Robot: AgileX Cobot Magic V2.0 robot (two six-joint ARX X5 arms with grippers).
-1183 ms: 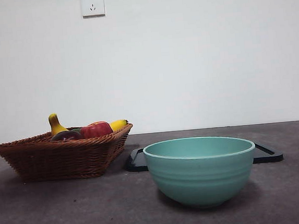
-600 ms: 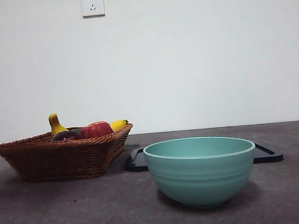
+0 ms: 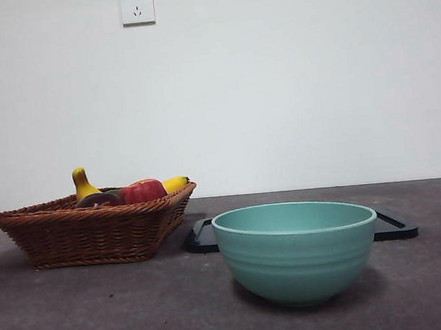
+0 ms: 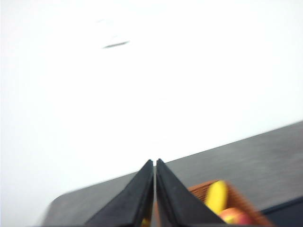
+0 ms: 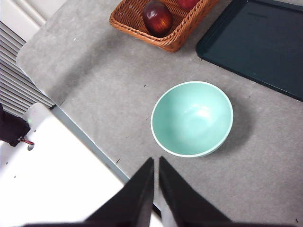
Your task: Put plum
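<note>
The plum is dark maroon and lies in the brown wicker basket at the left, beside a red apple. It shows clearly in the right wrist view, inside the basket. My right gripper is shut and empty, high above the table, near the teal bowl. My left gripper is shut and empty, raised well above the basket. Neither gripper shows in the front view.
The teal bowl stands empty at the front centre. A flat black tray lies behind it, also in the right wrist view. Yellow bananas lie in the basket. The table edge runs past the bowl.
</note>
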